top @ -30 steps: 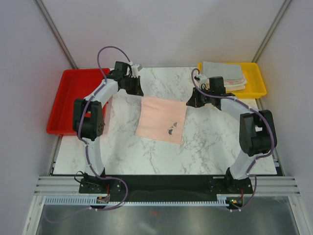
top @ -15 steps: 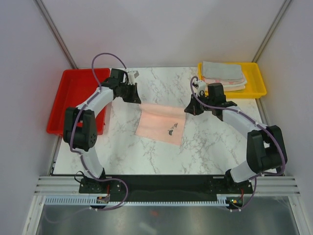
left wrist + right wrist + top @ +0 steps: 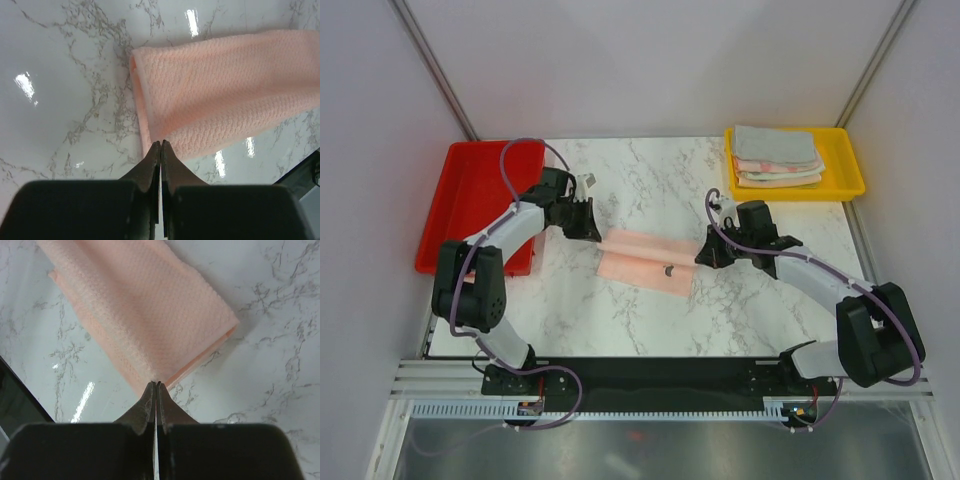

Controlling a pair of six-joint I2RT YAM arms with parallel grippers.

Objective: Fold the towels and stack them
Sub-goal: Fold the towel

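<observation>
A peach towel (image 3: pixel 642 262) lies in the middle of the marble table, its far edge lifted and doubled over toward the near side. My left gripper (image 3: pixel 597 233) is shut on its left far corner, and in the left wrist view the gripper (image 3: pixel 160 143) pinches the towel (image 3: pixel 225 90) at its edge. My right gripper (image 3: pixel 701 257) is shut on the right far corner, and in the right wrist view the gripper (image 3: pixel 156 384) pinches the towel (image 3: pixel 145 310) there. A stack of folded towels (image 3: pixel 777 156), grey-green on top, lies in the yellow tray (image 3: pixel 847 186).
A red tray (image 3: pixel 470 190) sits at the left edge of the table, just behind my left arm. The yellow tray stands at the back right corner. Grey walls close in the table on three sides.
Both grippers have moved toward the near edge with the towel's far corners in them. The towel went from lying flat to being folded over itself, so it looks much shorter.
</observation>
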